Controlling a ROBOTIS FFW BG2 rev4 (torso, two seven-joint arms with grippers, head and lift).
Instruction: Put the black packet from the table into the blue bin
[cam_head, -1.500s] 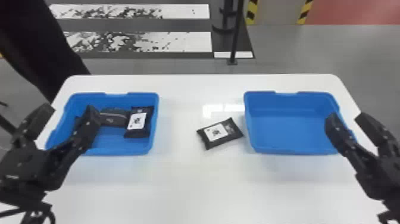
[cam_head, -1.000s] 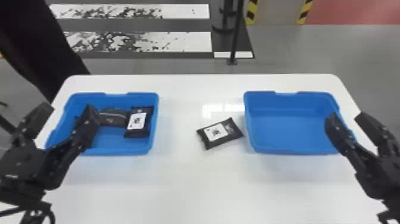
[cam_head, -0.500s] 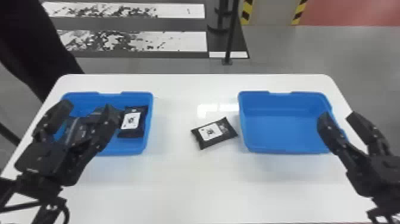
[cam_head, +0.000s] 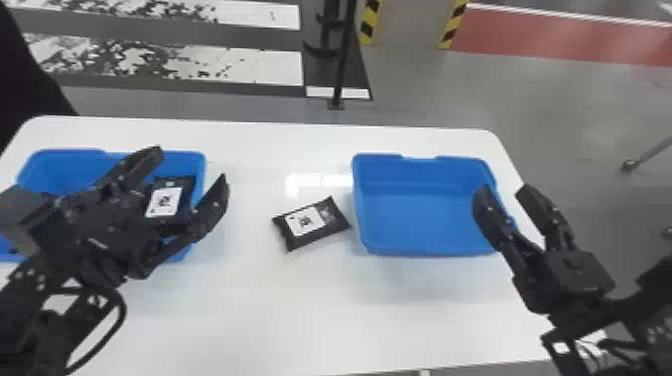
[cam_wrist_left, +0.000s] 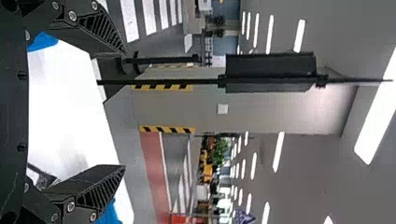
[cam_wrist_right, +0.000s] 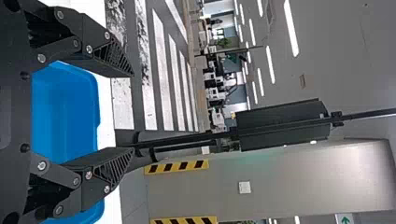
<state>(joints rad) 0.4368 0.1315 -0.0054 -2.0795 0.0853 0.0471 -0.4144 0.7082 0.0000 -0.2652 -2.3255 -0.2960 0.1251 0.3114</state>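
Observation:
In the head view my left gripper (cam_head: 192, 167) stands open over the right part of the left blue bin (cam_head: 200, 172), left of the loose packet. My right gripper (cam_head: 505, 192) is open at the right edge of the right blue bin (cam_head: 425, 220). A black packet with a white label (cam_head: 325, 227) lies flat on the table between the bins, close to the right one. The left wrist view has my left gripper (cam_wrist_left: 125, 112) with nothing between its fingers, and part of the packet (cam_wrist_left: 42, 178) beside one finger. In the right wrist view my right gripper (cam_wrist_right: 133, 112) holds nothing; the right bin (cam_wrist_right: 65, 116) is beyond it.
Another black packet (cam_head: 185, 187) lies in the left bin, partly behind the left gripper. Both bins stand on the white table (cam_head: 280, 310). A dark pole (cam_head: 344, 60) rises from the floor behind the table.
My left gripper has moved rightward from over the left bin's middle, and its fingers have turned. The head view has shifted, with the bins and packet placed differently in it. The packet still lies between the bins.

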